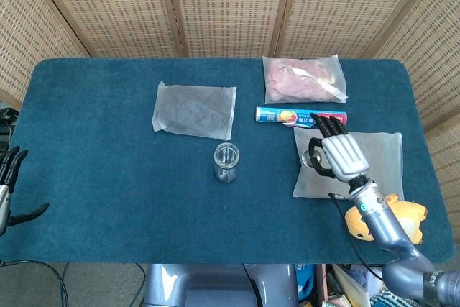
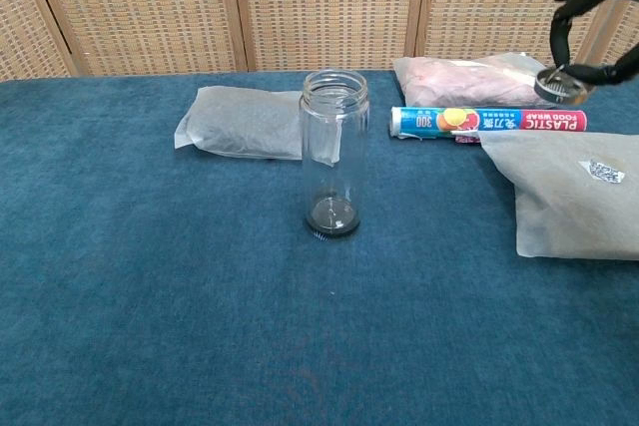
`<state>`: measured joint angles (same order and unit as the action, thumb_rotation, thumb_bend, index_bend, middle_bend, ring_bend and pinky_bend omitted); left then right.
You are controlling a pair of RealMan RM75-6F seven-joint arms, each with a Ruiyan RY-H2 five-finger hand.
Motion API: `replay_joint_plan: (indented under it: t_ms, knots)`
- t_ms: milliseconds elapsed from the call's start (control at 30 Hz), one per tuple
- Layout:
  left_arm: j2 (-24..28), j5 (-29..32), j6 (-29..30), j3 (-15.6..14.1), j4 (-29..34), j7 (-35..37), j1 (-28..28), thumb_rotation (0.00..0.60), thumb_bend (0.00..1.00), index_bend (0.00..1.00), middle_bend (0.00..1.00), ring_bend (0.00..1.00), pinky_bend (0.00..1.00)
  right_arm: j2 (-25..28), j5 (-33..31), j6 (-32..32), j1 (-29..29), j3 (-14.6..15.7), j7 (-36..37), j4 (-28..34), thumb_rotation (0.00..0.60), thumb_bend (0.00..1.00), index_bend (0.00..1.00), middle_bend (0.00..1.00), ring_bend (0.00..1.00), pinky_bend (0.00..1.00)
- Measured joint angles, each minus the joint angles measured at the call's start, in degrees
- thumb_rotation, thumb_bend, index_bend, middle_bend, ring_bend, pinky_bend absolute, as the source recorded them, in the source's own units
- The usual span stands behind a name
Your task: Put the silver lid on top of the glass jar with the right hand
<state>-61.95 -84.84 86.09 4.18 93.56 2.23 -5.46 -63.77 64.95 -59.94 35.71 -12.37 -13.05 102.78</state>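
My right hand (image 1: 343, 152) is up above the white pouch (image 1: 374, 163) on the right of the surface (image 1: 108, 177), pinching the lid (image 2: 557, 86) between thumb and fingertips, the other fingers spread. In the chest view I see the lid held in the air, tilted, in front of the pink bag (image 2: 469, 75) and above the wrap box (image 2: 489, 122). In the head view the hand leaves it mostly uncovered.

The jar (image 1: 226, 162) stands upright and open near the middle of the surface, well apart from the right hand and to its left. Behind it lies a flat white packet (image 1: 194, 109).

My left hand (image 1: 11, 177) sits at the far left edge of the surface, fingers apart and holding nothing.

A yellow toy (image 1: 392, 217) lies by the right forearm at the near right edge.
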Motion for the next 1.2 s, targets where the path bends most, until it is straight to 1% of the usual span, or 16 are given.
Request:
replay_joint_plan:
  t_ms: [233, 400, 533, 800, 1100, 1200]
  knots:
    - [0.1, 0.6, -0.3, 0.2, -0.2, 0.5, -0.1, 0.600, 0.00, 0.00, 0.00, 0.00, 0.00, 3.0, -3.9, 0.8, 3.2, -5.0, -0.9, 2.5, 0.600, 0.67, 0.63, 0.00, 0.00, 0.00]
    - [0.0, 0.6, -0.4, 0.3, -0.3, 0.3, -0.2, 0.600, 0.00, 0.00, 0.00, 0.00, 0.00, 3.6, -8.4, 1.5, 6.0, -7.2, -3.5, 5.3, 0.600, 0.67, 0.63, 0.00, 0.00, 0.00]
    - [0.0, 0.6, -0.2, 0.3, -0.3, 0.1, -0.1, 0.600, 0.00, 0.00, 0.00, 0.00, 0.00, 2.5, -11.1, 1.5, 9.0, -8.5, -6.4, 7.0, 0.600, 0.67, 0.63, 0.00, 0.00, 0.00]
    - [0.1, 0.8, 0.8, 0.6, -0.3, -0.3, 0.2, 0.600, 0.00, 0.00, 0.00, 0.00, 0.00, -2.6, -16.6, -0.4, 13.7, -8.5, -14.8, 8.7, 0.600, 0.67, 0.63, 0.01, 0.00, 0.00]
    - [0.7, 0.3, 1.7, 0.6, -0.3, 1.2, 0.7, 0.600, 0.00, 0.00, 0.00, 0.00, 0.00, -9.8, -22.7, -4.0, 19.1, -7.0, -23.9, 8.9, 0.600, 0.67, 0.63, 0.01, 0.00, 0.00]
    - [0.9, 0.3, 1.5, 0.6, -0.4, 1.9, 0.7, 0.600, 0.00, 0.00, 0.00, 0.00, 0.00, -11.6, -23.7, -5.1, 20.5, -6.5, -26.1, 8.9, 0.600, 0.67, 0.63, 0.01, 0.00, 0.00]
